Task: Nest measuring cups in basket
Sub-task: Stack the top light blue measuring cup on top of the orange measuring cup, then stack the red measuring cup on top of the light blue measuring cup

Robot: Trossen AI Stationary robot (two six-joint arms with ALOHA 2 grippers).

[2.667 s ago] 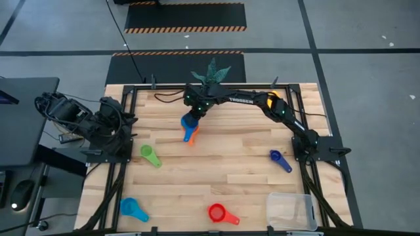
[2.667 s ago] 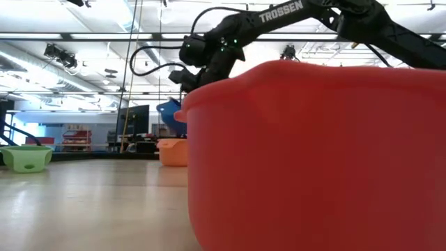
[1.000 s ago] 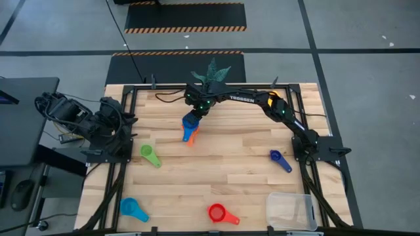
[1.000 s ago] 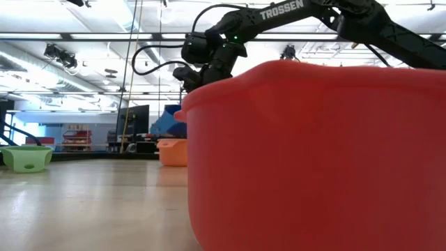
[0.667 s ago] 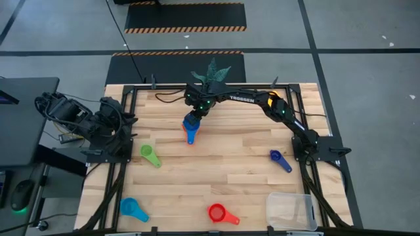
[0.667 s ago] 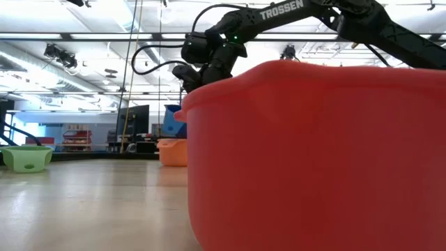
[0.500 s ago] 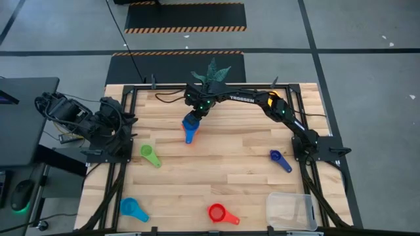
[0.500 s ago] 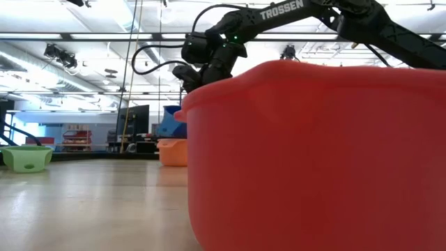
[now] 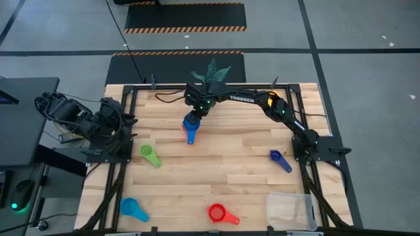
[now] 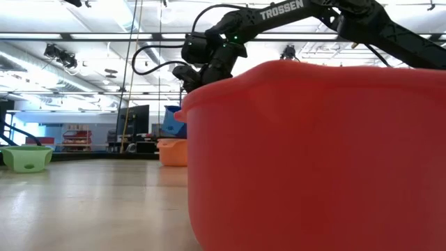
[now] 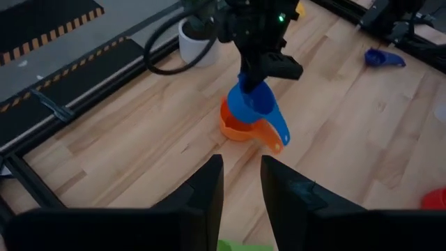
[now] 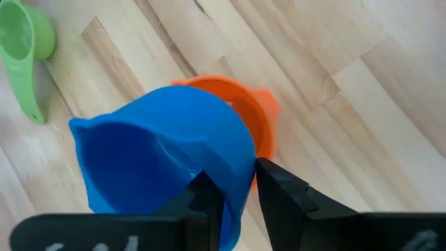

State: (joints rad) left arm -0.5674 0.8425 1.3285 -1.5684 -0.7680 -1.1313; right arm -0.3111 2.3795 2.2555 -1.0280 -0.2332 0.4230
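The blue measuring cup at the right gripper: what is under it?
Under the blue cup, loose between the right gripper's fingers, sits the orange cup on the table. The blue cup covers most of its inside.

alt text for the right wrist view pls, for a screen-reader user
The right tool's fingers are open around the rim of a blue cup, which rests on an orange cup that sits on the wooden table. A green cup lies farther off on the table.
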